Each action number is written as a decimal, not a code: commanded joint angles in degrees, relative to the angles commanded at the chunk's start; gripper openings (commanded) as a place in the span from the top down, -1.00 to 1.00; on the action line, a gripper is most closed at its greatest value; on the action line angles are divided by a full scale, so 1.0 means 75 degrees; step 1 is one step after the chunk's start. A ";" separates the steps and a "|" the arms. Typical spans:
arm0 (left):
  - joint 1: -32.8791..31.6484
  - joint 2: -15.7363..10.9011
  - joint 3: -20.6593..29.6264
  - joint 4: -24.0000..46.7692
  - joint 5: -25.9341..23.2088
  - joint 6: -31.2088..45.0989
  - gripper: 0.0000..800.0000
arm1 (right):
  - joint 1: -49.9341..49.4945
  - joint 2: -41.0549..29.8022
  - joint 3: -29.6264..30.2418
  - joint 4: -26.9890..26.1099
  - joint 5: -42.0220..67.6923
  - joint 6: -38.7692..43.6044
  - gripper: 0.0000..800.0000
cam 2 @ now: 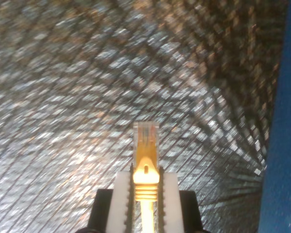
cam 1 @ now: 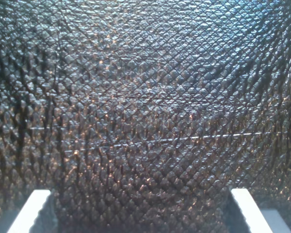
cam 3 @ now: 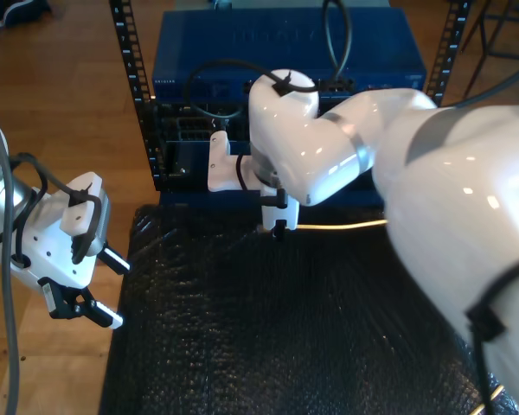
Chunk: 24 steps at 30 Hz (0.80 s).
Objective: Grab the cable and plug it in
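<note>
1. While the cable point(cam 2: 145, 160) sits pinched between the white pads point(cam 2: 121, 204) of my second gripper point(cam 2: 145, 194), I count the grab as done: the jaws are closed on the ribbed yellow boot just behind the clear plug, which points forward past the fingertips.
2. In the exterior view, the cable point(cam 3: 346, 226) trails as a thin yellow line from under that arm's wrist, just above the black mat point(cam 3: 268, 337) and close in front of the blue switch point(cam 3: 285, 43).
3. The plug is not yet seated. It hangs over the mat with open mat ahead of it, and a blue edge of the switch point(cam 2: 281, 145) stands beside it in the second wrist view.
4. What is left, as I judge it: bring the plug up to a port on the switch face, line it up, and push it home.
5. My first gripper point(cam 1: 140, 213) hovers over the mat point(cam 1: 145, 97), away from the switch. Its jaws stand wide apart with nothing between them, so I'd call it idle.
</note>
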 joint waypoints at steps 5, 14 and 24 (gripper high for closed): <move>-0.0012 -0.0035 -0.0070 -0.0223 0.0328 0.0000 -1.00 | -0.0246 -0.0680 0.0105 0.1196 0.1008 -0.0844 0.98; -0.0047 -0.0234 -0.0117 -0.1008 0.0867 0.0012 -1.00 | -0.0856 -0.1969 0.0668 0.2145 0.1934 -0.1418 0.98; -0.0434 -0.0234 -0.0399 -0.2075 0.0996 0.0000 -1.00 | -0.1102 -0.3352 0.1407 0.2462 0.2415 -0.1582 0.98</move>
